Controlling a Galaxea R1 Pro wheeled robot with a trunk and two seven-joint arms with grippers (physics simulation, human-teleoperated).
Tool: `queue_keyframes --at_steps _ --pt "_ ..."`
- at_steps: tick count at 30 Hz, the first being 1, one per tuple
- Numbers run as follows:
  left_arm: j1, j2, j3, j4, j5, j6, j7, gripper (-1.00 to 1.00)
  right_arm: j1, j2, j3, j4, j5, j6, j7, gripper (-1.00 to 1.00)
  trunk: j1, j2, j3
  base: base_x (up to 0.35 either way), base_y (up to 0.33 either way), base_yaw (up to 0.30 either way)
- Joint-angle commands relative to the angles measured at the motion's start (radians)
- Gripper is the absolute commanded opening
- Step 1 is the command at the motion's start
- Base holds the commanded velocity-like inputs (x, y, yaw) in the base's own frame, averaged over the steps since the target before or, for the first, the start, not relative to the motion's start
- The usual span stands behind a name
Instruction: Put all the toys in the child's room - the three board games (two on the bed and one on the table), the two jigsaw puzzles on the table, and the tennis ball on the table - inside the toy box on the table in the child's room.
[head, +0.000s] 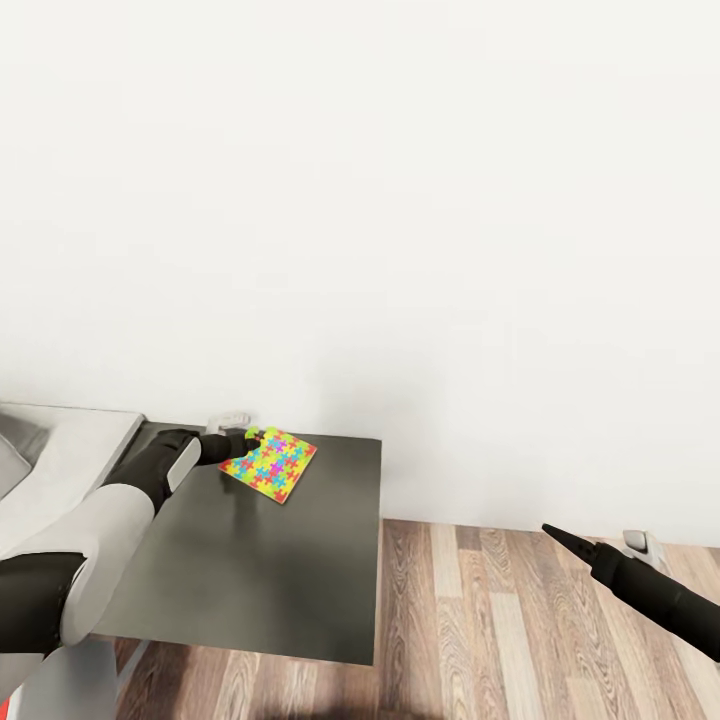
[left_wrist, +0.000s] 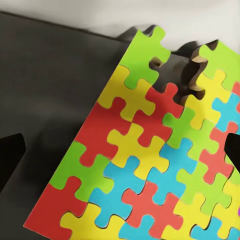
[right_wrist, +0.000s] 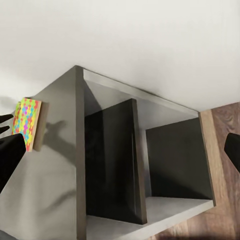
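Nearest us, our right gripper (head: 548, 529) hung over the plank floor (head: 500, 620), its opening impossible to tell. Farther off, our left gripper (head: 250, 440), fingers spread, straddled the jigsaw puzzle (head: 268, 465) on the dark cabinet top (head: 260, 570) near the white wall (head: 400, 200).

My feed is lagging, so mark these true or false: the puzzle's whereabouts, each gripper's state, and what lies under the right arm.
1. The multicoloured flat jigsaw puzzle lies on the wood plank floor. False: it is on the dark grey cabinet top.
2. The left gripper is at the puzzle's edge. True.
3. The left gripper is open. True.
4. The right gripper holds a tennis ball. False: it holds nothing visible.
5. The right arm hangs over the floor. True.
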Motion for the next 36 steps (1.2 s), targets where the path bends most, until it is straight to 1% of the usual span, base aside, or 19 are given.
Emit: queue_keyframes --at_steps 1,13,18,24,29,36 --pt "0.000 0.001 -0.005 -0.001 0.008 0.006 0.001 1.00 -0.001 0.000 -0.001 -0.001 0.001 0.005 0.004 1.00 0.001 -0.002 -0.002 0.003 -0.004 0.000" --pt "0.000 0.002 -0.007 0.006 0.005 0.007 -0.002 1.00 -0.001 0.001 -0.001 0.000 0.002 0.006 0.004 1.00 0.001 -0.002 -0.002 0.000 0.000 0.000" --pt "0.000 0.000 -0.008 0.017 0.005 0.011 -0.015 1.00 -0.001 0.000 -0.001 0.000 0.001 0.006 0.004 1.00 0.001 -0.002 -0.002 0.000 0.000 0.000" --pt "0.000 0.000 -0.007 0.053 0.004 0.009 -0.022 1.00 -0.001 0.000 -0.001 0.000 0.001 0.006 0.004 1.00 0.001 -0.002 -0.002 0.000 0.000 0.000" --pt "0.000 0.000 -0.008 0.057 0.003 0.008 -0.039 1.00 -0.001 0.000 -0.001 -0.001 0.001 0.006 0.004 1.00 0.001 -0.002 -0.002 0.000 0.000 0.000" --pt "0.000 0.000 -0.009 0.052 0.005 0.006 -0.046 1.00 -0.001 -0.001 -0.001 -0.001 0.001 0.006 0.004 1.00 0.001 -0.002 -0.002 0.000 0.000 0.000"
